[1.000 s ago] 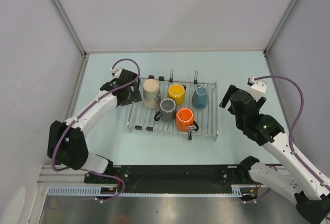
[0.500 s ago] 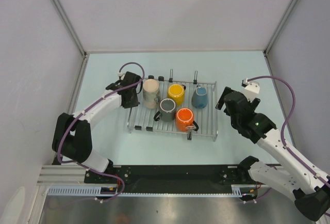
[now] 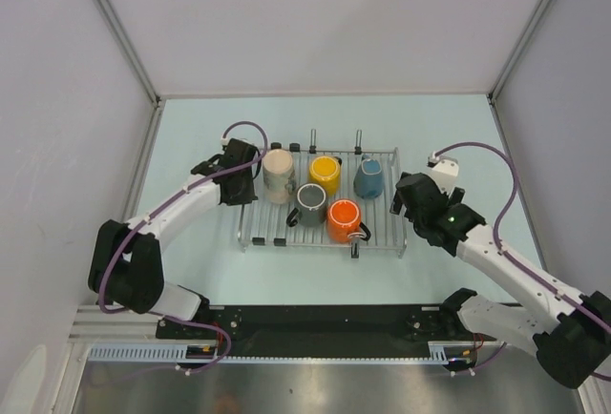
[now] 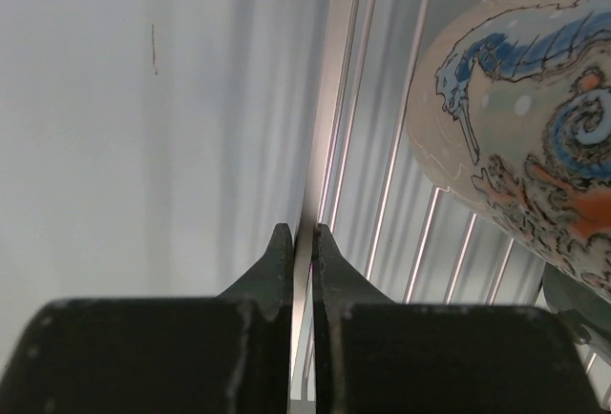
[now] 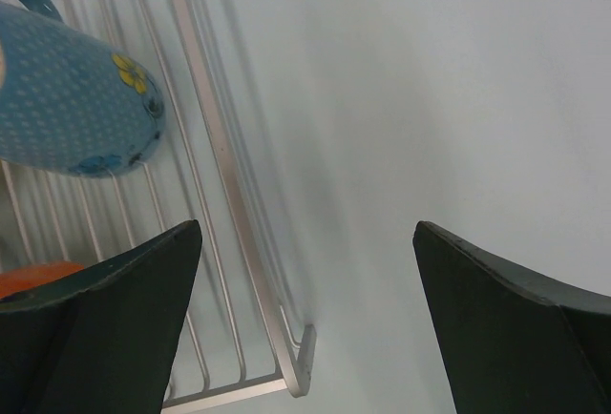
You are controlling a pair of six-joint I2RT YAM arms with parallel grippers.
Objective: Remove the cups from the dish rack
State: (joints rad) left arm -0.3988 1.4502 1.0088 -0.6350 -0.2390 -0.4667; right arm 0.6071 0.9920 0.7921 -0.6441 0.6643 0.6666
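Observation:
Several cups stand on the dish rack (image 3: pixel 382 231): cream (image 3: pixel 279 174), yellow (image 3: pixel 326 172), light blue (image 3: pixel 368 178), dark grey (image 3: pixel 310 203) and orange (image 3: pixel 342 220). My left gripper (image 3: pixel 245 187) sits at the rack's left side. In the left wrist view this gripper (image 4: pixel 303 233) is shut on the rack's left edge bar (image 4: pixel 325 128), with the cream cup (image 4: pixel 535 147) just to the right. My right gripper (image 3: pixel 405 202) hangs over the rack's right edge. In the right wrist view it (image 5: pixel 305 228) is open, astride the side bar (image 5: pixel 224 175), with the blue cup (image 5: pixel 67 99) to the left.
Two upright prongs (image 3: pixel 312 137) rise at the rack's far edge. Pale walls enclose the table (image 3: pixel 449 128) on the left, back and right. A black rail (image 3: pixel 315 319) holding the arm bases runs along the near edge.
My left gripper moved in to the rack's left edge and shut on the edge bar. My right arm swung left to the rack's right edge, still open.

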